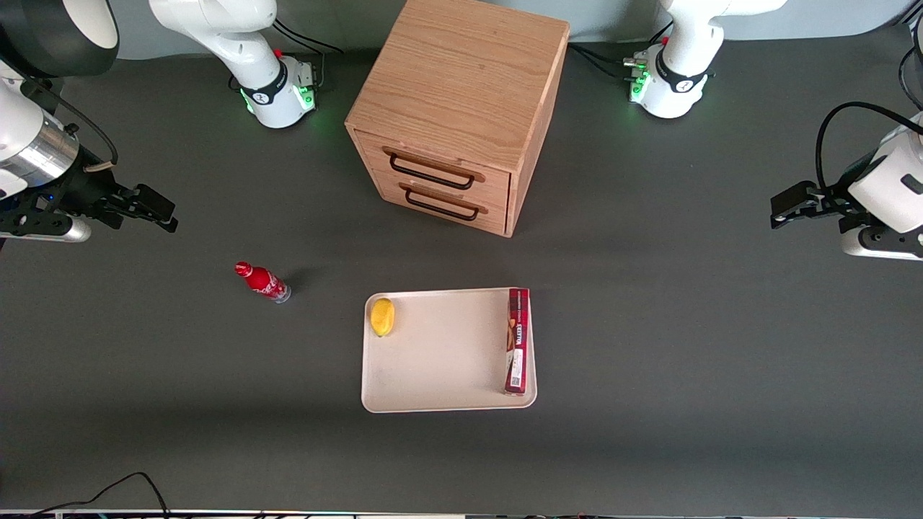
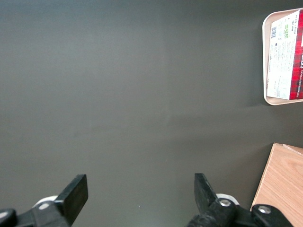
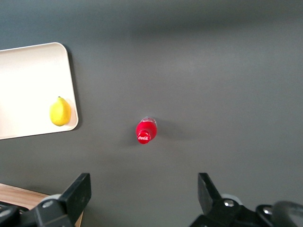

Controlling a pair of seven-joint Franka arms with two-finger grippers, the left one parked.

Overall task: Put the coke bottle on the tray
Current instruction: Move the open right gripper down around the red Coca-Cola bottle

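Bottle: the coke bottle (image 1: 262,282) stands on the table (image 1: 144,375), near the tray (image 1: 447,353).
Feel: likely light, smooth, tippy.
Hold: around its middle.
Pincer: the pincer (image 3: 142,198) hangs above, wide open, empty.

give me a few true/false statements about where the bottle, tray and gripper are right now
1. The coke bottle stands on the bare table, off the tray. True.
2. The gripper is shut on the coke bottle. False: it is open, up above the table toward the working arm's end, apart from the bottle.
3. A lemon lies in the tray, in the corner nearest the bottle. True.
4. The dark-red box lies on the table beside the tray. False: it lies in the tray, along the short edge toward the parked arm's end.
5. The wooden drawer cabinet has a drawer pulled out. False: both drawers look closed.
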